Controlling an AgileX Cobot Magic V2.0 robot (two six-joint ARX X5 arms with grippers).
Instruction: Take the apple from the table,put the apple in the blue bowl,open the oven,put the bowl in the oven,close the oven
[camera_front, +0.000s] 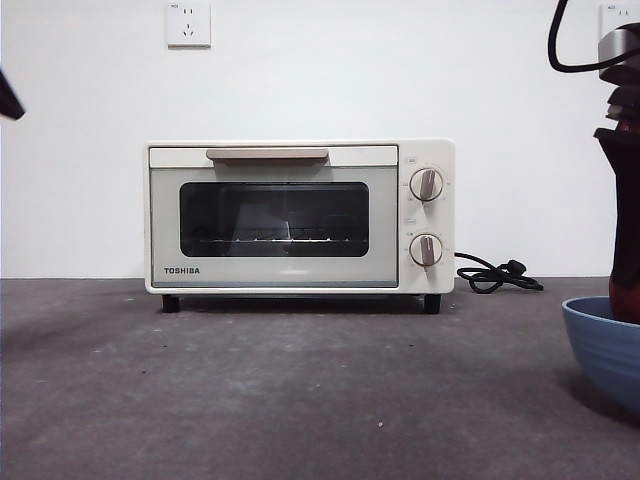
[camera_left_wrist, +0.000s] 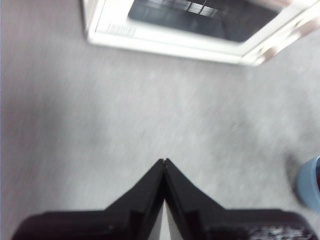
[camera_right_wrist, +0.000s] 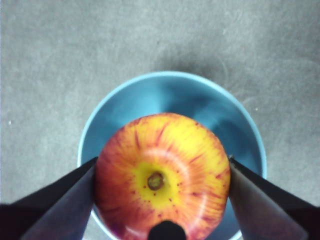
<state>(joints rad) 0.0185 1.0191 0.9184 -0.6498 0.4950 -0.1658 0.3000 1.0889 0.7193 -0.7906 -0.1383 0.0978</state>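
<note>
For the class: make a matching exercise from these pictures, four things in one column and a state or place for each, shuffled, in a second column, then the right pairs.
Things:
1. apple
2. bowl
3. oven
4. left gripper

States or places:
A. door closed, at the back of the table
B. shut on nothing, above bare table
C. held between the right gripper's jaws
D. right under the held fruit

Pairs: 1-C, 2-D, 3-A, 4-B

red-yellow apple (camera_right_wrist: 162, 180) above blue bowl (camera_right_wrist: 125, 100), maybe inside; cream oven (camera_front: 300, 215) shut on table (camera_front: 280, 390).
</note>
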